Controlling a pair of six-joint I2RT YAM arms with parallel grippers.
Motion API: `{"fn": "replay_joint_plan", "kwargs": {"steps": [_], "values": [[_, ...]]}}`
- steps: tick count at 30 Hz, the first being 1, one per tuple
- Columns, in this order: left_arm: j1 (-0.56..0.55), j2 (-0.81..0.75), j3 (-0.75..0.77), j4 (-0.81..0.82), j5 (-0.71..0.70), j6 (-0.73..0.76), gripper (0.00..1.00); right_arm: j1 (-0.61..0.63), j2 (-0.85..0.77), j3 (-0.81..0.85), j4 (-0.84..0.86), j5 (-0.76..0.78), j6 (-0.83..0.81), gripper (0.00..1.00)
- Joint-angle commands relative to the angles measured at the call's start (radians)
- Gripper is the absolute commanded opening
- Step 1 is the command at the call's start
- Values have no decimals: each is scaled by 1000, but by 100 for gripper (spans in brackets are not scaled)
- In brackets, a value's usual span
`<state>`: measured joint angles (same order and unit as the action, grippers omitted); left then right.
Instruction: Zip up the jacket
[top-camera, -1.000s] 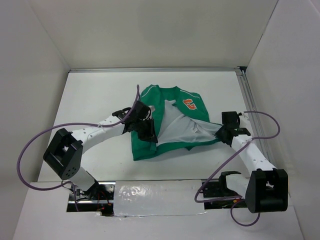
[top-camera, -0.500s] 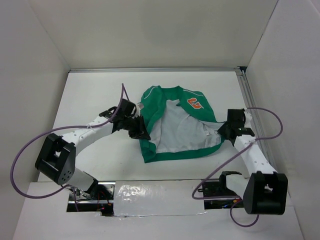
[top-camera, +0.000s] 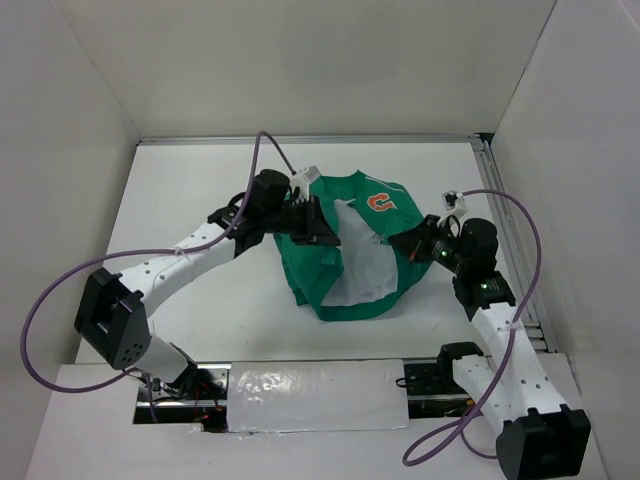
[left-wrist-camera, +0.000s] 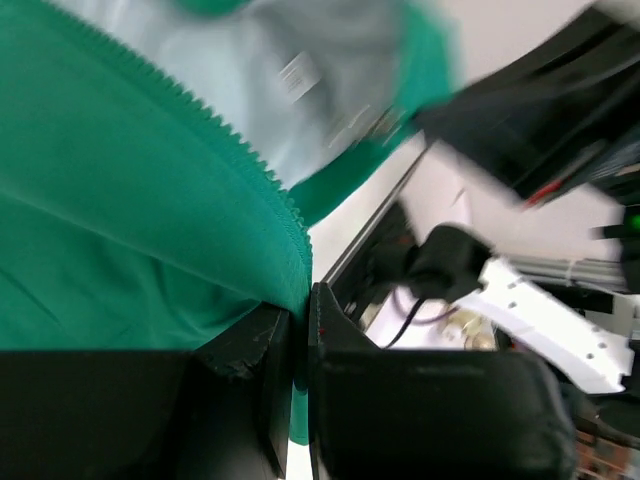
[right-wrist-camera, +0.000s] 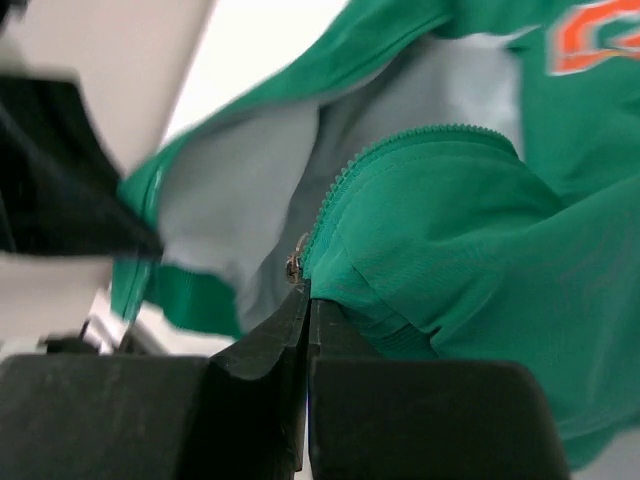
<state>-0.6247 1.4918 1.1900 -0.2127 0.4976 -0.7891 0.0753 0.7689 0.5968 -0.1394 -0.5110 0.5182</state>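
The green jacket (top-camera: 345, 255) is open, its pale lining (top-camera: 365, 270) showing and the orange chest patch (top-camera: 379, 203) at the back right. It hangs bunched between the two grippers. My left gripper (top-camera: 312, 222) is shut on the left front edge. In the left wrist view its jaws (left-wrist-camera: 302, 308) pinch green fabric right by the zipper teeth (left-wrist-camera: 240, 155). My right gripper (top-camera: 415, 245) is shut on the right front edge. The right wrist view shows its jaws (right-wrist-camera: 308, 295) closed on the hem end, just under a small metal zipper piece (right-wrist-camera: 295, 265).
White walls enclose the table on three sides. A metal rail (top-camera: 505, 230) runs along the right edge. Purple cables (top-camera: 60, 290) loop beside both arms. A strip of silver tape (top-camera: 315, 395) lies at the near edge between the arm bases.
Both grippers have risen and come closer together, towards the back. The jacket, earlier spread wide on the table, is now bunched and narrower between them. Both grips have held.
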Motion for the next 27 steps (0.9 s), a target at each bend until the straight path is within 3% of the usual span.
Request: {"fn": "replay_joint_plan", "kwargs": {"steps": [1, 3, 10, 13, 20, 27], "values": [[-12, 19, 52, 185, -31, -51, 0, 14, -23, -55, 199, -246, -15, 0], [-12, 28, 66, 203, -31, -64, 0, 20, -51, -83, 291, -299, -10, 0], [-50, 41, 97, 289, -94, -87, 0, 37, -88, -98, 336, -385, -47, 0], [-79, 33, 91, 311, -178, -76, 0, 55, -89, -98, 351, -397, -32, 0], [-92, 5, 26, 432, -189, -134, 0, 76, -86, -124, 409, -414, 31, 0], [-104, 1, 19, 443, -203, -141, 0, 89, -108, -150, 480, -365, 91, 0]]}}
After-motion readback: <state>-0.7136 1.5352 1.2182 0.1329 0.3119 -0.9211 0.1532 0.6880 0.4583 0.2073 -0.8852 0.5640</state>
